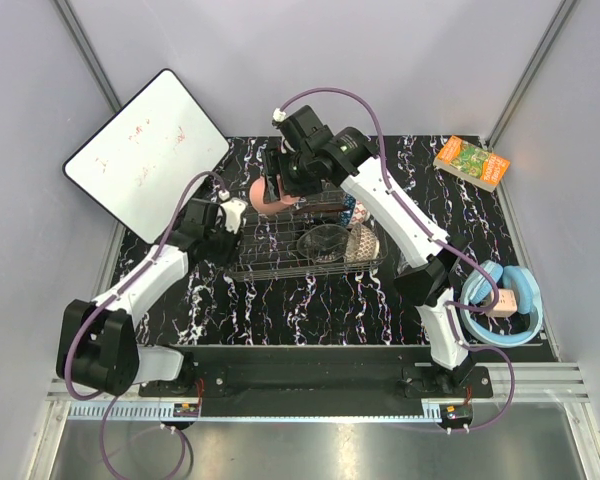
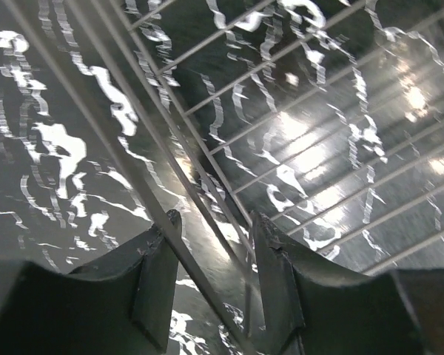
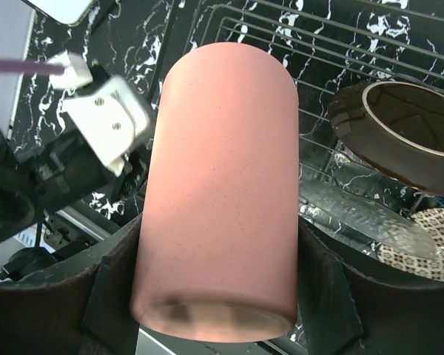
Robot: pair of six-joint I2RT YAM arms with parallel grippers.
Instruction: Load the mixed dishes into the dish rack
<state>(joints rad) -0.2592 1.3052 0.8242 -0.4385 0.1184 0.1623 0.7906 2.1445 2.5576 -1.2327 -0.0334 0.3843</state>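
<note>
The right gripper (image 3: 218, 296) clamps the pink plastic cup (image 3: 222, 185) over the dish rack (image 1: 280, 273) at its eleven o'clock corner; lowering and releasing it likely come next. The left gripper (image 2: 214, 251), half-open, straddles the nine o'clock rim wire.

A robotics lab cell is shown, not a home kitchen. The desk (image 1: 310, 305), surfaced in black marbled sheet, is enclosed by plain grey panels held in aluminium struts (image 1: 88, 48). A left arm (image 1: 140, 285) and a right arm (image 1: 400, 215) are bolted to a base plate (image 1: 310, 375) at the near edge, and purple cables (image 1: 340, 93) are looped from them. A dish rack (image 1: 280, 270), a book (image 1: 471, 162), headphones (image 1: 505, 305) and a white board (image 1: 145, 150) are set around.
</note>
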